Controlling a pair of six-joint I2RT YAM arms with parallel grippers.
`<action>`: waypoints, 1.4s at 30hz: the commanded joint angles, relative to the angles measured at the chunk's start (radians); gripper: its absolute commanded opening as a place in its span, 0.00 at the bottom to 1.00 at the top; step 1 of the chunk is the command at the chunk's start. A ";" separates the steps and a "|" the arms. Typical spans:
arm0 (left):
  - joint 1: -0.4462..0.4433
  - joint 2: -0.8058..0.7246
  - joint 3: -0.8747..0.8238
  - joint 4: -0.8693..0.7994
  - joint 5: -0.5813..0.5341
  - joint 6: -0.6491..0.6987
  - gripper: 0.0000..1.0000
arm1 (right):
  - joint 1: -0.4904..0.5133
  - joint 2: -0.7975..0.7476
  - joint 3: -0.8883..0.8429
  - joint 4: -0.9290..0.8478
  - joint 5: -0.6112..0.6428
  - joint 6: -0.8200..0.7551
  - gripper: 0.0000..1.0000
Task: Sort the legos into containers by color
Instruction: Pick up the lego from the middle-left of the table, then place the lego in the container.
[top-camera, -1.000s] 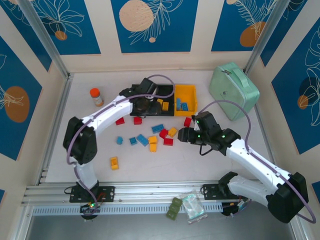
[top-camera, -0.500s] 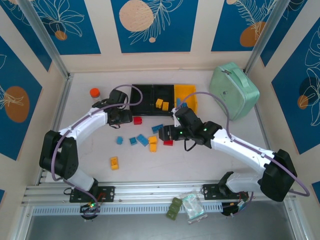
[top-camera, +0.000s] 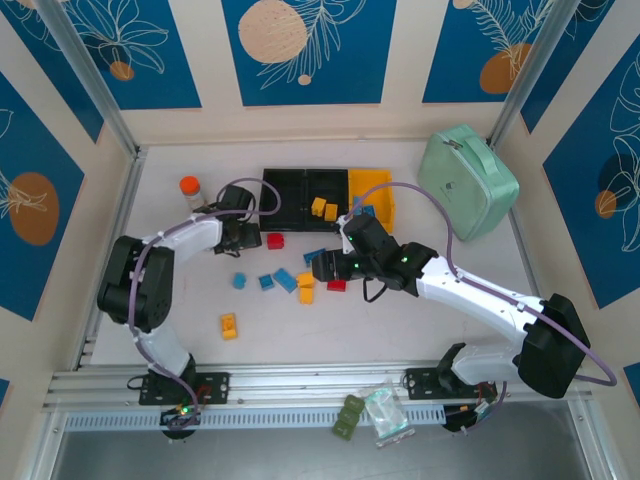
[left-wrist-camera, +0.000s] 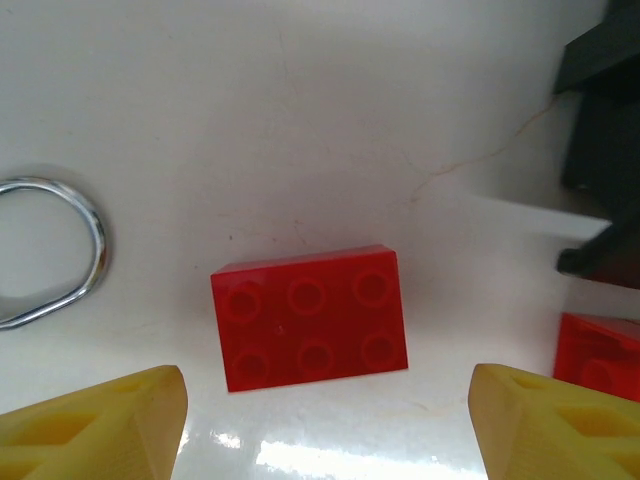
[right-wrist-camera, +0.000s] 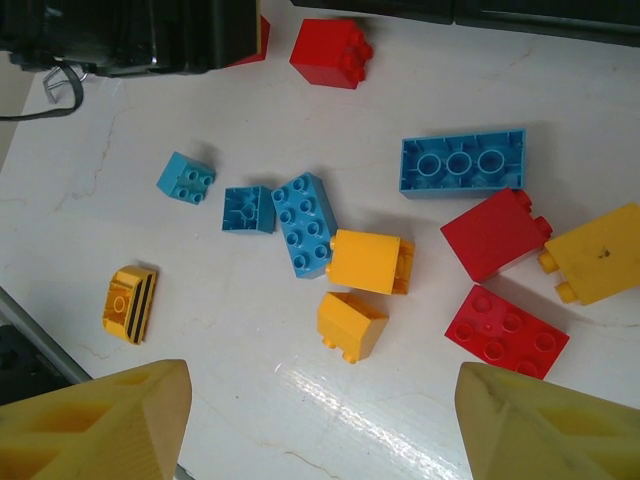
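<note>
Mostly, we judge the sorting barely begun: the containers (top-camera: 300, 185) hold two yellow-orange bricks (top-camera: 324, 209) in the middle black bin and some blue in the yellow bin (top-camera: 375, 183). Our right gripper (right-wrist-camera: 320, 400) hangs spread and empty above the loose legos (right-wrist-camera: 400, 250), about a dozen scattered on the table (top-camera: 330, 330) before the bins. Our left gripper (left-wrist-camera: 330, 415), fingers apart and grasping nothing, is poised at a red brick (left-wrist-camera: 310, 317) lying flat, studs up.
</note>
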 joint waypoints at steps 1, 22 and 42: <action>0.015 0.035 0.031 0.049 -0.032 -0.007 0.74 | 0.002 -0.021 -0.012 -0.008 0.014 0.011 0.70; 0.018 -0.070 -0.024 -0.022 0.000 0.023 0.39 | -0.008 -0.051 -0.039 -0.004 0.025 0.032 0.69; -0.104 0.020 0.310 -0.102 0.146 0.013 0.39 | -0.013 -0.127 -0.092 -0.025 0.061 0.066 0.69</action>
